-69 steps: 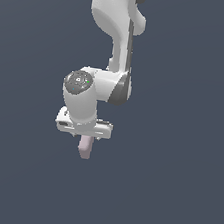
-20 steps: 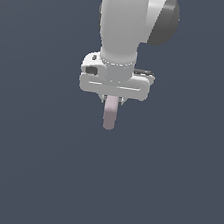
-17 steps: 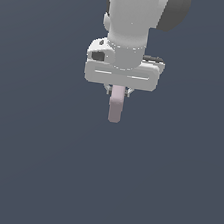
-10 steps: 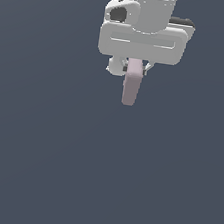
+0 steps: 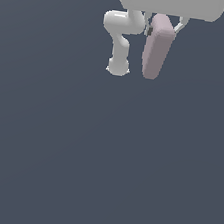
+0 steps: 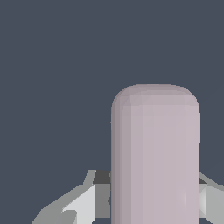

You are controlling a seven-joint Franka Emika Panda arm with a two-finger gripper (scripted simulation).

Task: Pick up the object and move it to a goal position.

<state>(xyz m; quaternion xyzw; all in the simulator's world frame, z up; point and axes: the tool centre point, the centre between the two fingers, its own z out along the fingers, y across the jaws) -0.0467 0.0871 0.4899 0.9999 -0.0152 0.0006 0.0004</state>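
The object (image 5: 157,47) is a pale pinkish-mauve block with rounded ends. It hangs upright from my gripper (image 5: 164,24) at the top of the exterior view, high above the plain dark ground. The gripper is shut on the block's upper end, and only slivers of the fingers (image 5: 146,29) show beside it. The white hand is cut off by the frame's top edge. In the wrist view the block (image 6: 155,153) fills the space between the grey fingers (image 6: 83,203) and sticks out well past them.
Part of the white arm (image 5: 121,44) shows behind the block, toward the exterior view's left. The ground (image 5: 102,158) is a uniform dark blue-grey with nothing else on it.
The gripper has risen with the block and shifted to the exterior view's right, coming closer to the camera. The hand is now mostly out of frame at the top.
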